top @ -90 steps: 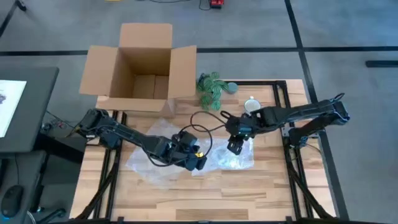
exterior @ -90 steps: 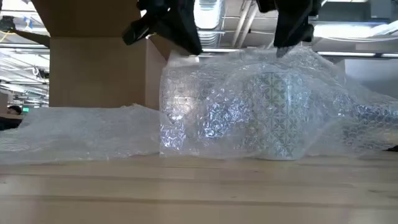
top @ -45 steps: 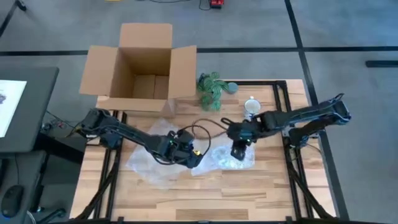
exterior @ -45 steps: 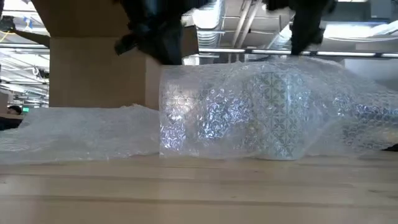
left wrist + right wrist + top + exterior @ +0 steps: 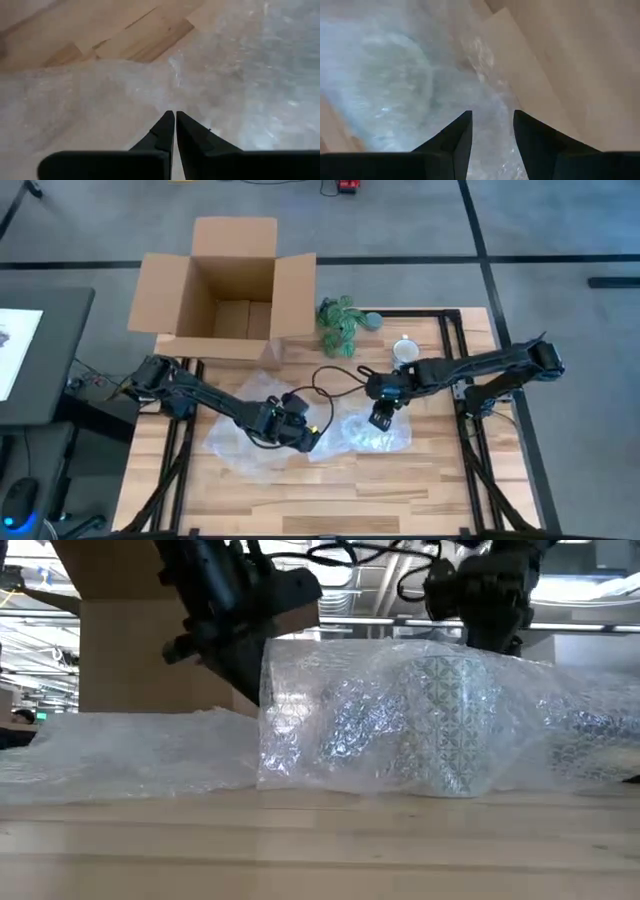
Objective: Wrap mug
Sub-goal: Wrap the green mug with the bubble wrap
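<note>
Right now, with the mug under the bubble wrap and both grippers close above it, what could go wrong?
1. The bubble wrap only drapes loosely over the mug; nothing pins it, so it may slide off.
2. The right gripper, fingers open, hangs over the upright mug; pressing off-centre could tip it.
3. The left gripper is shut, but the left wrist view does not show film between its fingers, so a pull may catch nothing.

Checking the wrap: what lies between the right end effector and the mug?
Only bubble wrap: in the low view it drapes over the mug, with the right end effector just above it.
</note>
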`<action>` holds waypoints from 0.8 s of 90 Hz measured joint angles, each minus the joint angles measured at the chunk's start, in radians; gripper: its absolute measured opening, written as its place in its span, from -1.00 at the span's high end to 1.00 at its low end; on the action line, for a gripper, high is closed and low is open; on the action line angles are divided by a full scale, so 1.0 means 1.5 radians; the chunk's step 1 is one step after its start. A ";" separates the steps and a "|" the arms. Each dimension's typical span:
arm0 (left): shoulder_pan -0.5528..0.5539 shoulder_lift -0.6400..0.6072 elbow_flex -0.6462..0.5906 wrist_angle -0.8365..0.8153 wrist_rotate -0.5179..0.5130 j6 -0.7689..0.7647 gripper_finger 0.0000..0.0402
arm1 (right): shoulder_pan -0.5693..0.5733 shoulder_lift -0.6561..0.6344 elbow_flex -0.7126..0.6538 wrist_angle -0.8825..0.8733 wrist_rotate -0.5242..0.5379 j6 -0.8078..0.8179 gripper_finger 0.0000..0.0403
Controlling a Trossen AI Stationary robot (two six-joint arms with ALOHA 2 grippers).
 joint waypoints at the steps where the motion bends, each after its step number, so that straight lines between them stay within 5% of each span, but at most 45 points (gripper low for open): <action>1: -0.001 -0.003 0.004 -0.007 0.000 0.000 1.00 | 0.000 -0.002 0.007 -0.006 0.000 -0.002 0.35; 13: -0.017 -0.039 0.039 -0.073 0.018 -0.002 1.00 | 0.010 -0.012 0.076 -0.045 -0.032 -0.004 0.35; 27: -0.023 -0.068 0.042 -0.013 0.131 -0.004 1.00 | 0.046 0.001 0.093 0.035 -0.158 -0.001 0.36; 42: -0.015 -0.032 -0.006 0.122 0.138 0.024 1.00 | 0.074 0.089 0.092 0.098 -0.154 -0.009 0.54; 62: -0.014 -0.001 -0.032 0.119 0.150 0.007 1.00 | 0.078 0.211 0.142 0.059 -0.067 0.027 0.93; 72: -0.024 -0.019 -0.024 0.091 0.151 0.010 1.00 | 0.075 0.259 0.164 0.053 -0.064 0.039 0.97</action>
